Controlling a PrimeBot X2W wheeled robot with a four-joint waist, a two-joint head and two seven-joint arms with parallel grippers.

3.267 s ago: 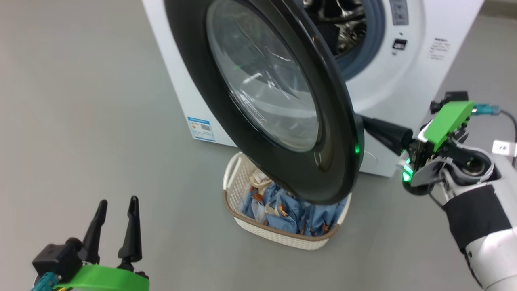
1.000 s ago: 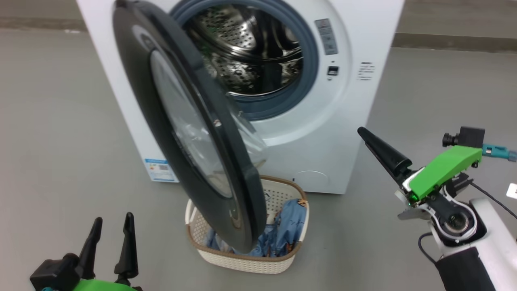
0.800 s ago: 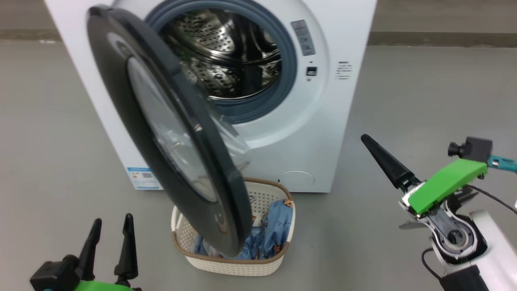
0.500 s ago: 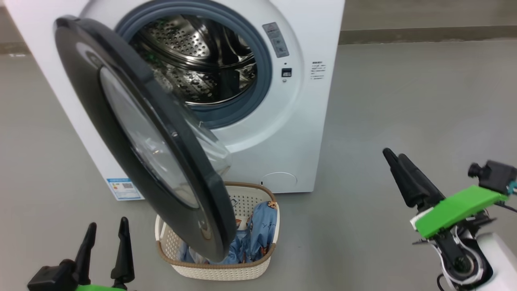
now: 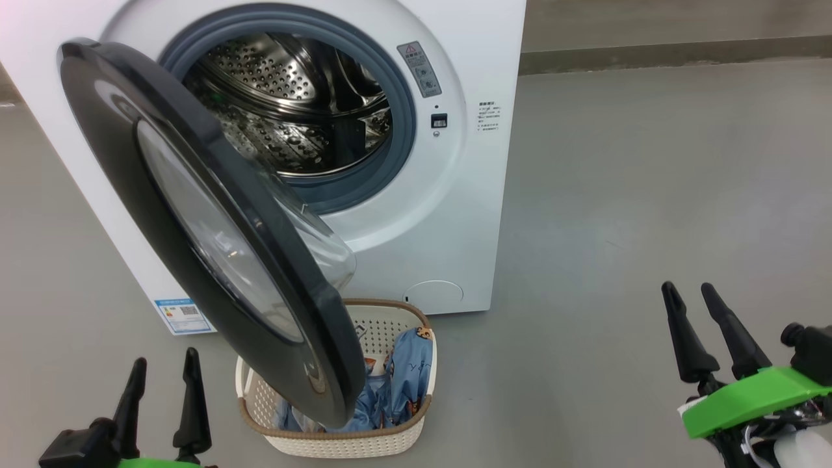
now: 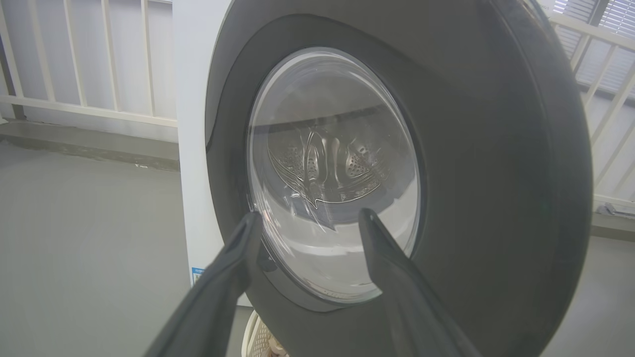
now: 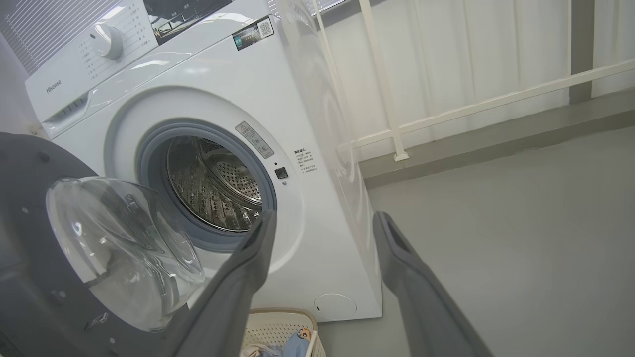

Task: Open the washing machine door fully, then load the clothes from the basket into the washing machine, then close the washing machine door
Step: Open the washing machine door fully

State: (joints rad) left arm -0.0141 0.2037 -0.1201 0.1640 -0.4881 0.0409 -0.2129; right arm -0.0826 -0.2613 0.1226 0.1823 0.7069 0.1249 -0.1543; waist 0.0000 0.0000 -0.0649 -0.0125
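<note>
Black-rimmed washing machine door [image 5: 110,133] ahead of left gripper [image 5: 165,356], not touching

Even soft daylight, sharp focus

Left half of the basket [image 5: 338,445] and most of the clothes [image 5: 409,370] hidden behind the washing machine door [image 5: 214,240], washing machine [image 5: 481,195] top cut off by the head view's upper edge, front-panel labels [image 5: 487,117] too small to read, basket cut by the right wrist view's bottom edge.
</note>
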